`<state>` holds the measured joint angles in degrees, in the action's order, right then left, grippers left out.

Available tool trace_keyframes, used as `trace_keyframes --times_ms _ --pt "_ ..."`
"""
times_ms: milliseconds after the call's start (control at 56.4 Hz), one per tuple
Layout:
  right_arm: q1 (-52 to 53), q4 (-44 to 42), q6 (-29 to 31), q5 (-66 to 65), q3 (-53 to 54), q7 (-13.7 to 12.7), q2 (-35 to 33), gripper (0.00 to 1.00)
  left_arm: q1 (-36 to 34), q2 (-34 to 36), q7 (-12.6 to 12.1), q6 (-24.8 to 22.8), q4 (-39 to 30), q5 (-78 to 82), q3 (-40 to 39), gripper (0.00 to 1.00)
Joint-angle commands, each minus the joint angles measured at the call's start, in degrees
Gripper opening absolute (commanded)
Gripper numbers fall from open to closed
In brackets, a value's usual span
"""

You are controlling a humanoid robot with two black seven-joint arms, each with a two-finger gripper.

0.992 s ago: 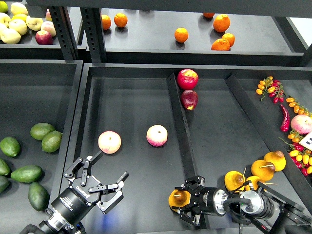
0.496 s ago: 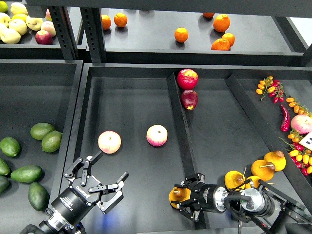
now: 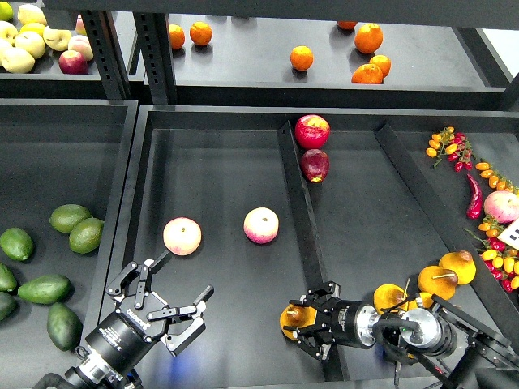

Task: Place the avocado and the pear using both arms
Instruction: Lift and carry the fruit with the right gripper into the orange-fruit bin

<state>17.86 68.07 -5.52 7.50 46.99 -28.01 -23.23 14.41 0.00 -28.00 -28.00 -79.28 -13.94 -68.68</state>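
Note:
My right gripper [image 3: 297, 321] comes in from the lower right and is shut on the pear [image 3: 292, 318], orange-yellow with a brown hollow. It holds the pear low at the front of the middle bin, just left of the black divider [image 3: 297, 207]. My left gripper [image 3: 180, 282] is open and empty at the front left of the same bin, below a peach [image 3: 182, 236]. The avocado [image 3: 63, 326], dark green and elongated, lies in the left bin at the front, left of my left arm and apart from it.
A second peach [image 3: 261, 225] lies mid-bin. Two red apples [image 3: 312, 130] sit by the divider's far end. More pears [image 3: 439, 280] lie at the right. Lighter avocados [image 3: 78, 228] fill the left bin. Oranges [image 3: 302, 57] sit on the back shelf.
My right gripper has shifted slightly up and left with the pear in it. The left arm has not moved.

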Motion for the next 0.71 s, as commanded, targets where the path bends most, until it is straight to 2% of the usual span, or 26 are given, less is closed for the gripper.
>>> trace_keyframes --times_ms 0,124,337,691 --pt "-0.81 2.24 -0.02 1.64 0.47 0.01 -3.84 0.37 0.0 0.0 0.0 0.0 0.0 0.06 0.04 0.99" --pt "-3.71 4.88 0.24 3.22 1.44 0.01 -8.41 0.37 0.0 0.0 0.0 0.0 -0.08 0.06 -0.04 0.99" --pt "-8.28 5.94 1.56 3.22 1.79 0.01 -12.28 0.38 0.0 0.0 0.0 0.0 0.0 0.06 0.04 0.99" --pt "-12.67 5.58 4.11 3.14 2.14 0.01 -13.69 0.39 0.0 0.0 0.0 0.0 0.0 0.14 0.04 0.99"
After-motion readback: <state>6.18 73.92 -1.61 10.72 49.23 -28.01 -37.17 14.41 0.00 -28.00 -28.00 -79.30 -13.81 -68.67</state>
